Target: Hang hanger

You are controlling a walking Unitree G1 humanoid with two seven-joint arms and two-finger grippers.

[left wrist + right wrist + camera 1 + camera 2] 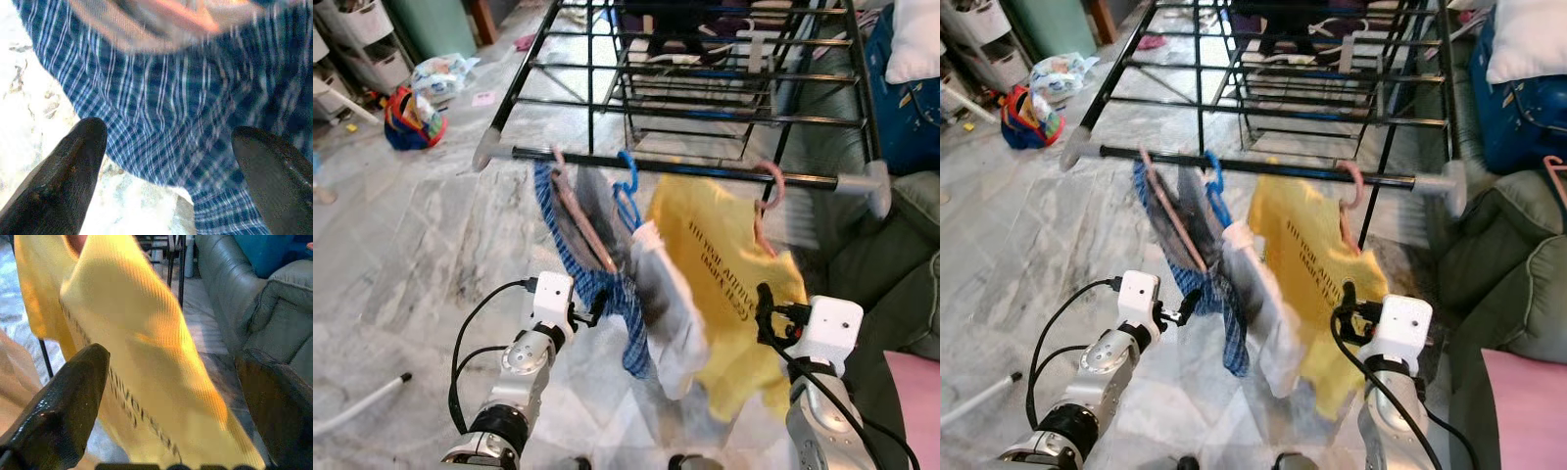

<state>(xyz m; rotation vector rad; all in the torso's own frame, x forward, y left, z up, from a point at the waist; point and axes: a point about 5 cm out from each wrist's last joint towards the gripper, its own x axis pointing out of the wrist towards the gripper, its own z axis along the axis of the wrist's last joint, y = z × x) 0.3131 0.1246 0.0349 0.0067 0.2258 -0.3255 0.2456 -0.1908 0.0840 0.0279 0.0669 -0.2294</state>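
Although the job reads as hanging a hanger, the left eye view suggests most of it is done: three hangers already hook over the front rail (675,168) of the drying rack (705,88). A pink hanger (582,220) carries the blue checked garment (597,284), a blue hanger (626,191) sits beside it with a grey-white garment (666,313), and another pink hanger (766,211) holds the yellow shirt (724,284). The left gripper (597,311) sits low against the checked cloth, while the right gripper (766,315) is at the yellow shirt's right edge; neither seems to hold anything.

From the right eye view the same row of hangers appears on the rail, with a grey sofa (1508,264) just beside the rack and a colourful bag (1028,117) well apart on the marble floor (1028,225).

Looking along the left wrist, its fingers (63,181) stand wide apart with the checked cloth between and beyond them, not pinched.

Along the right wrist, the fingers (63,406) are likewise spread, the yellow shirt hanging free ahead.

My judgement: the hanging looks complete, and only pulling the arms clear remains.
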